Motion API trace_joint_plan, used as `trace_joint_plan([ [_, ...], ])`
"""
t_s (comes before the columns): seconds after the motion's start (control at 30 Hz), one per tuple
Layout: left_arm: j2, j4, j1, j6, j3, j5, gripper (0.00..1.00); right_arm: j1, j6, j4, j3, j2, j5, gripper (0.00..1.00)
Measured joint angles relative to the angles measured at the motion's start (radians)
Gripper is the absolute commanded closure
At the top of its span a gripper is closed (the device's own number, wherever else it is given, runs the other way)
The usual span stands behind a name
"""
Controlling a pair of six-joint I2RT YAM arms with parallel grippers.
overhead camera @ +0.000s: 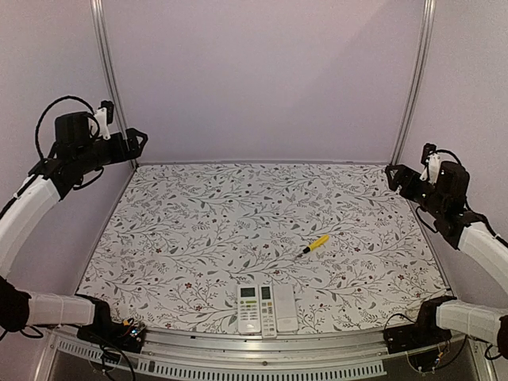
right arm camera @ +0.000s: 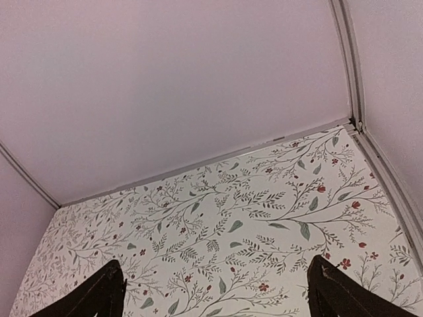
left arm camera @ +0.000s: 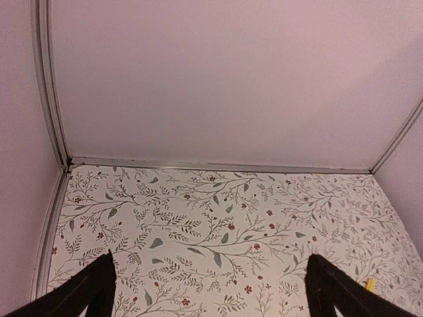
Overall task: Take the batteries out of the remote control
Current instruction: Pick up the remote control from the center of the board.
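Both agape — left claw, right claw; remotes untouched.

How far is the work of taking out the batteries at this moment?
Done: nothing, no batteries lie in view. In hand: nothing, the left tool and the right tool are open and empty, raised at the sides. Left: everything; the remotes lie at the near edge, the screwdriver apart from them.

A pale lilac booth around a flower-printed surface.
We see plain walls at the back and both sides, softly and evenly lit. Slim aluminium posts stand in the two rear corners. The covering shows grey-green sprigs and small red blossoms on white, and a metal rail edges its near side.
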Motion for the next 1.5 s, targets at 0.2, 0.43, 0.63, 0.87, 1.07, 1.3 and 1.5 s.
trace_joint_plan([
  [0.2, -0.021, 0.090, -0.018, 0.006, -0.074, 0.036, 0.00, 0.300, 0.032, -0.142, 0.092, 0.156, 0.071, 0.09],
  [0.43, -0.017, 0.090, -0.018, 0.020, -0.145, 0.023, 0.00, 0.604, 0.166, -0.323, 0.183, 0.345, 0.200, 0.11],
  [0.63, -0.026, 0.100, -0.018, 0.023, -0.151, 0.024, 0.00, 0.785, 0.300, -0.390, 0.271, 0.494, 0.225, 0.14],
  [0.87, -0.027, 0.105, -0.018, 0.022, -0.154, 0.043, 0.00, 0.966, 0.422, -0.463, 0.330, 0.623, 0.232, 0.16],
  [1.07, -0.027, 0.105, -0.018, 0.020, -0.154, 0.060, 0.00, 1.118, 0.529, -0.633, 0.447, 0.756, 0.264, 0.15],
  [1.3, -0.026, 0.105, -0.018, 0.019, -0.154, 0.068, 0.00, 1.229, 0.621, -0.743, 0.507, 0.842, 0.268, 0.15],
  [1.5, -0.026, 0.105, -0.018, 0.019, -0.154, 0.069, 0.00, 1.231, 0.661, -0.793, 0.509, 0.861, 0.280, 0.17],
])
